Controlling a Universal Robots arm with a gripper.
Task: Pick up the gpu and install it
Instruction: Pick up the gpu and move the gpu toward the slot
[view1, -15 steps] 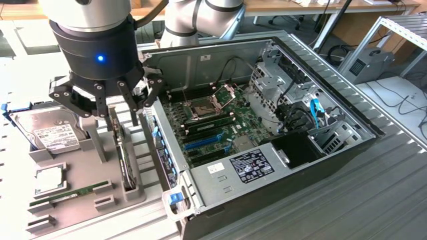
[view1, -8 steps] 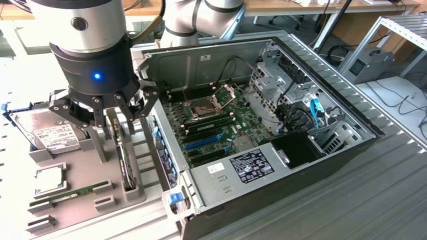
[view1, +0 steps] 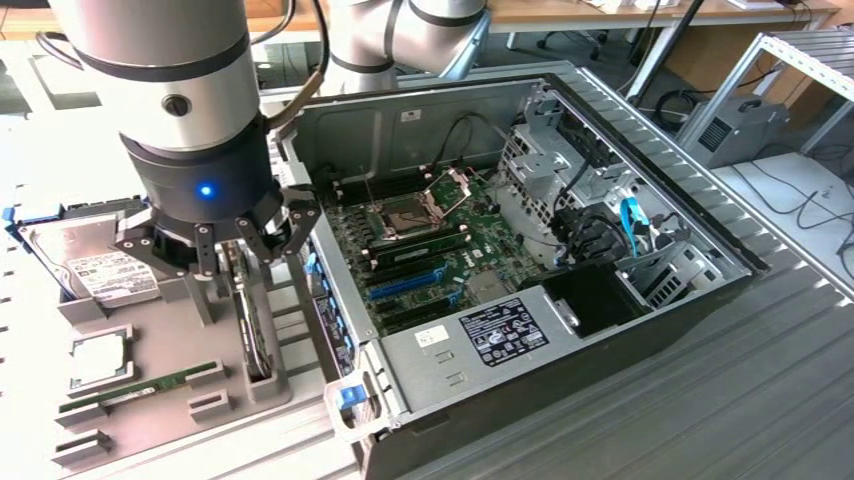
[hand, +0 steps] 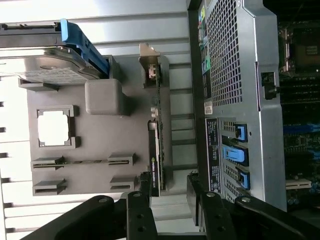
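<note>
In the exterior view, my pincer hangs over the grey parts tray on the exterior view's left. It is released, with its fingers spread. The gpu stands on edge in a slot of that tray, directly under the pincer, its top edge up between the linkages. I cannot tell from here whether any pad touches it. A silver hard drive lies further to the exterior view's left in the tray, with a square processor chip and a thin RAM stick nearer the camera. The open computer case lies just beside the tray on the slatted table, its motherboard exposed.

In the wrist view, I look straight down on the gpu, which shows as a thin dark strip with a green board edge and a small green logo label. The pincer's two black fingers stand wide apart, and one end of the card lines up with the gap between them; the pads look clear of it. The hard drive with its blue bracket sits well apart from the card, and the perforated case wall runs alongside the tray.
</note>
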